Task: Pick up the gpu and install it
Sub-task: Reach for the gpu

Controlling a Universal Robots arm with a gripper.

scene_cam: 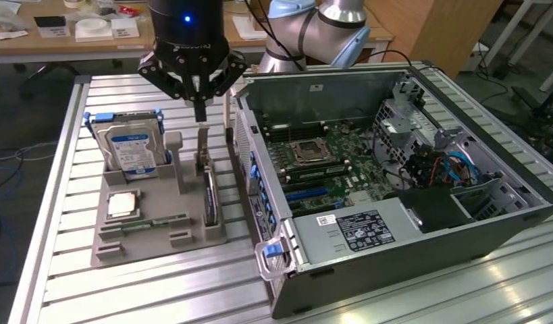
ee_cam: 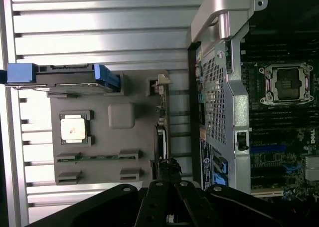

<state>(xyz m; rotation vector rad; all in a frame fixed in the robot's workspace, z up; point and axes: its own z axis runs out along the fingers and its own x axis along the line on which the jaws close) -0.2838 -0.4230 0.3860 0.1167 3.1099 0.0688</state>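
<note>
Over the gray holder [scene_cam: 123,246], the gripper [scene_cam: 200,116] hangs with its jaws pressed together, empty.
The gpu [scene_cam: 211,194] stands on edge in a holder slot just under the fingertips, between the blue-labelled hard drive [scene_cam: 132,150] and the open computer case [scene_cam: 393,253].

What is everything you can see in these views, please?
gpu: one, black with silvery bracket, on edge in the holder
hard drive: one, silver with blue-white label, upright in the holder
processor: one, silvery, flat in the holder
memory stick: one, green, in a holder slot
holder: one, grey, on the table
computer case: one, dark grey, open, exterior view's right
table: one, silvery slats, under everything
gripper: one, black, shut, above the gpu
</note>
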